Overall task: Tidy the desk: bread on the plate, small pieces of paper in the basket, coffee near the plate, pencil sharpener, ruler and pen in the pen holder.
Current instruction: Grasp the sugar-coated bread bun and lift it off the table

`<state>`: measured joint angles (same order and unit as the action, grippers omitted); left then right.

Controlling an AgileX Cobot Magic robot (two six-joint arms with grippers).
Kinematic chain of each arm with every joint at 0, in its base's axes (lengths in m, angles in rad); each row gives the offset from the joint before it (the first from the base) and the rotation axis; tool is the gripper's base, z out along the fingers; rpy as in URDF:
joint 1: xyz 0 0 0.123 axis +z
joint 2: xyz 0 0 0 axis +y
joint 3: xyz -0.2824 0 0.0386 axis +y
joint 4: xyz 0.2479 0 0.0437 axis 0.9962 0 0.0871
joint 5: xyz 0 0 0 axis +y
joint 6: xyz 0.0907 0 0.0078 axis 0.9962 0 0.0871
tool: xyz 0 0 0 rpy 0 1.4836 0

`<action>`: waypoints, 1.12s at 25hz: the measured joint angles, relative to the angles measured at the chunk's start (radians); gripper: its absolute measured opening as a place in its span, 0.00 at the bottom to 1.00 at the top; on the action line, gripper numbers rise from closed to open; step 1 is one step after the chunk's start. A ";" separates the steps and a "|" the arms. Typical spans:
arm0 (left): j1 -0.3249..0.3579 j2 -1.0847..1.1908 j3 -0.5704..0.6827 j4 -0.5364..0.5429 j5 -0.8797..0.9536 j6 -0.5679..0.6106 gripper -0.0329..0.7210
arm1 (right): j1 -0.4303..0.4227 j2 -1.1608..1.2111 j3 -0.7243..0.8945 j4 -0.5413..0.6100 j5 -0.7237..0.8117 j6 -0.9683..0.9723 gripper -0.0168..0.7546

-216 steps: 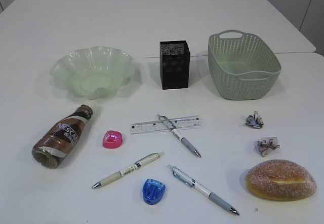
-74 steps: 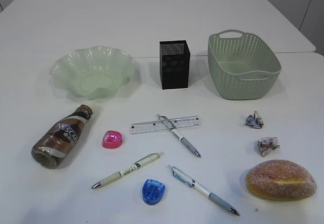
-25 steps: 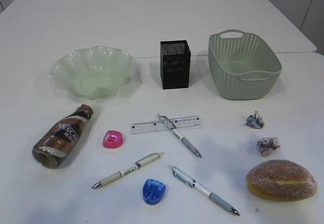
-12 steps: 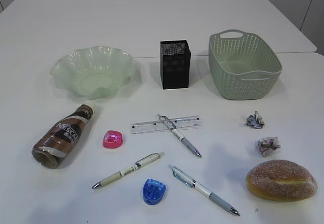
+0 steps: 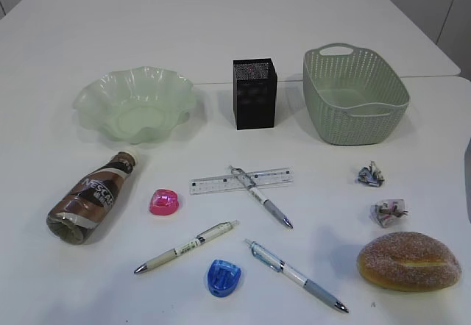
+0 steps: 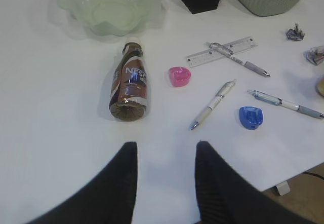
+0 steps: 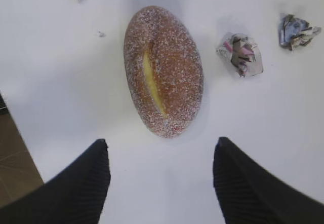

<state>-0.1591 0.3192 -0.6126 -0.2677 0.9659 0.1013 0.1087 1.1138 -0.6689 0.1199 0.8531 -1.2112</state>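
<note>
1. My right gripper (image 7: 161,178) hung above the white bench (image 5: 235,31) with its jaws set wide and nothing between them.
2. The bread (image 7: 163,70) lay just ahead of that gripper, centred on the gap between the jaws, its pale seam running lengthwise toward me; it touched neither finger.
3. Two small pieces of paper (image 7: 240,53) sat ahead and to the right of the right gripper, near the bread but apart from it, the farther one (image 7: 296,30) close to the frame edge.
4. My left gripper (image 6: 166,183) hovered over bare bench, jaws partly open and empty.
5. The coffee (image 6: 129,82) lay on its side just ahead of the left gripper, base toward me, cap pointing at the plate (image 6: 109,3) beyond.
6. A pink pencil sharpener (image 6: 179,75) rested ahead and slightly right of the left gripper; a blue pencil sharpener (image 6: 251,117) lay farther right.
7. One pen (image 6: 213,103) lay between the two sharpeners; a second pen (image 6: 286,104) lay right of the blue one.
8. The ruler (image 6: 221,51) lay farther ahead, with a third pen (image 6: 238,60) crossing over it.
9. The pen holder (image 5: 255,93) stood upright far ahead, between the plate and the basket (image 5: 353,95); both containers held nothing.
</note>
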 joint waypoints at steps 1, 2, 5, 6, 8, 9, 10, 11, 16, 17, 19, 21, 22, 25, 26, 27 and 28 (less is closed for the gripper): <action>0.000 0.000 0.000 0.000 0.000 0.000 0.40 | 0.000 0.010 0.003 -0.002 -0.002 -0.005 0.67; 0.000 0.000 0.000 0.000 0.000 0.000 0.40 | 0.000 0.021 0.003 -0.007 -0.009 -0.007 0.69; 0.000 0.000 0.000 0.000 0.000 0.000 0.40 | 0.000 0.059 0.003 -0.014 -0.038 -0.025 0.74; 0.000 0.000 0.000 0.000 0.000 0.000 0.40 | 0.000 0.068 0.003 -0.014 -0.041 -0.027 0.74; 0.000 0.000 0.000 0.000 0.000 0.000 0.40 | 0.000 0.094 0.003 -0.014 -0.060 -0.042 0.75; 0.000 0.000 0.000 0.000 0.000 0.000 0.40 | 0.000 0.105 0.003 -0.014 -0.068 -0.046 0.75; 0.000 0.000 0.000 0.000 0.000 0.000 0.40 | 0.000 0.119 0.003 -0.015 -0.084 -0.051 0.75; 0.000 0.000 0.000 0.000 0.000 0.000 0.40 | 0.000 0.135 0.003 -0.017 -0.099 -0.055 0.75; 0.000 0.000 0.000 0.000 0.000 0.000 0.40 | 0.000 0.201 0.003 -0.017 -0.137 -0.077 0.75; 0.000 0.000 0.000 0.000 0.000 0.000 0.40 | 0.000 0.217 0.003 -0.021 -0.142 -0.079 0.75; 0.000 0.000 0.000 0.000 0.000 0.000 0.40 | 0.000 0.234 0.003 -0.023 -0.151 -0.081 0.75; 0.000 0.000 0.000 0.000 0.000 0.000 0.40 | 0.000 0.261 0.003 -0.033 -0.169 -0.085 0.75; 0.000 0.000 0.000 0.000 0.000 0.000 0.40 | 0.000 0.275 0.003 -0.038 -0.184 -0.085 0.75; 0.000 0.000 0.000 -0.002 0.000 0.000 0.40 | 0.000 0.315 0.003 -0.051 -0.207 -0.086 0.75; 0.000 0.000 0.000 -0.004 0.000 0.000 0.40 | 0.000 0.319 0.003 -0.051 -0.208 -0.086 0.75; 0.000 0.000 0.000 -0.004 0.000 0.000 0.40 | 0.000 0.331 0.003 -0.062 -0.210 -0.086 0.75; 0.000 0.000 0.000 -0.004 0.000 0.000 0.40 | 0.000 0.345 0.003 -0.068 -0.213 -0.086 0.75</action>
<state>-0.1591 0.3192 -0.6126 -0.2715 0.9659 0.1013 0.1087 1.4588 -0.6663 0.0520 0.6405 -1.2975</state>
